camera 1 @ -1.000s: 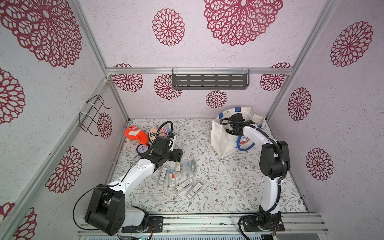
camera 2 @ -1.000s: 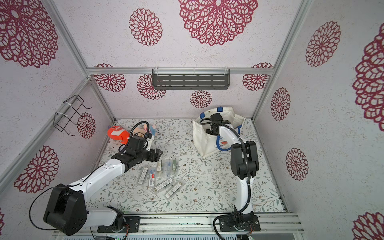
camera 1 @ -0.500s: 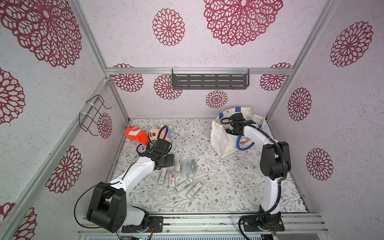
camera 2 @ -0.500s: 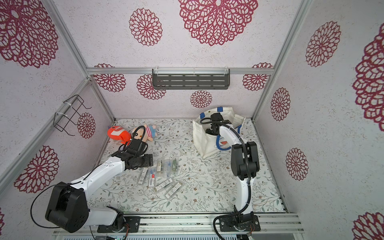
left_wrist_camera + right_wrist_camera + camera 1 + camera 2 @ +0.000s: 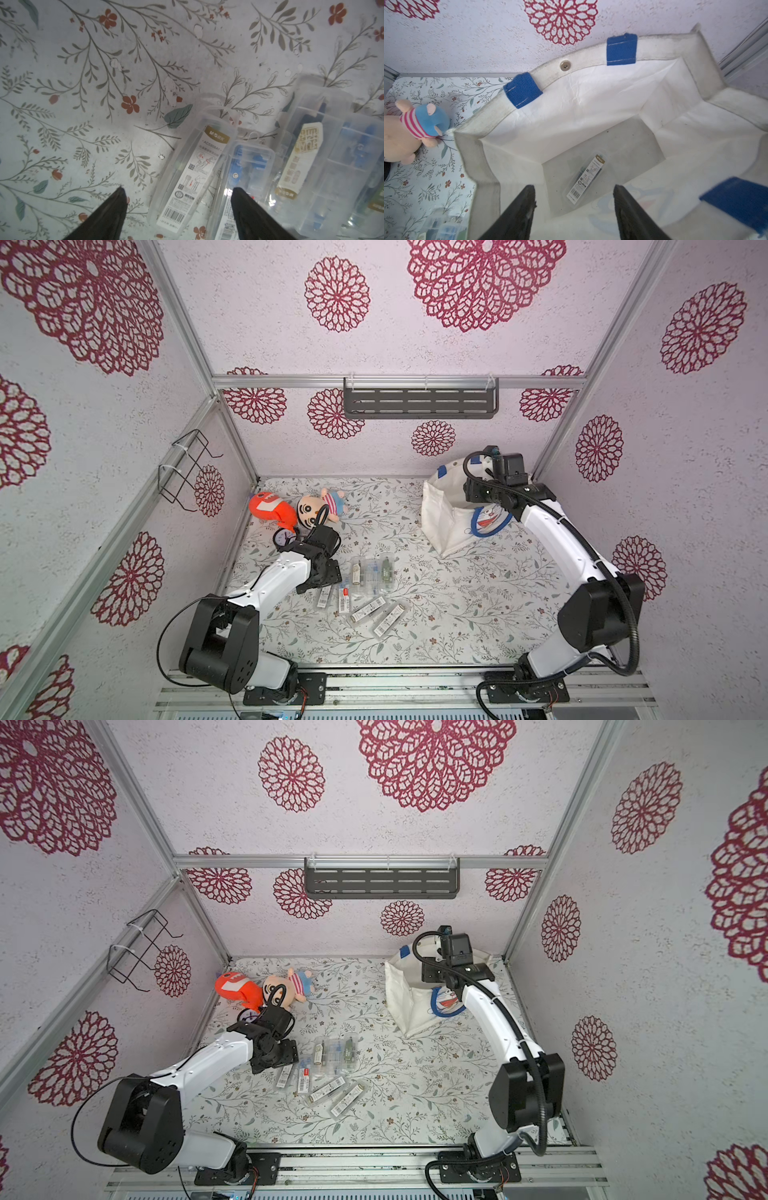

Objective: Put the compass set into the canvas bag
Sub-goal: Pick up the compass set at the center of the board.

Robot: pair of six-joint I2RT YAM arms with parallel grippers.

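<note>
Hovering above the mouth of the canvas bag (image 5: 445, 512), the right tool (image 5: 573, 188) has its fingers spread with nothing between them. Only the right wrist view looks inside. There a compass set (image 5: 586, 178) in a clear case lies flat on the bag's floor. In both top views the right arm's wrist covers the opening and the set cannot be seen.

The left wrist view shows the left tool (image 5: 178, 189) spread wide just above the table (image 5: 104, 124). A gold-labelled case (image 5: 193, 172) lies between its tips. One tip is over bare cloth, and the other is over a blue-filled case (image 5: 247, 166). I cannot tell whether either tip touches. In a top view these belong to a cluster of cases (image 5: 365, 580) at mid-table.

The bag stands in the far right corner, close to the back wall and the frame post. Bare table lies between it and the cluster. A plush doll (image 5: 322, 506) and an orange plush (image 5: 268, 506) lie at the far left edge.

The set in the bag runs diagonally across the floor, apart from the side walls. Its gold end points toward the wall bearing the snap button (image 5: 565, 65), and its barcode end toward the right tool's fingers.
</note>
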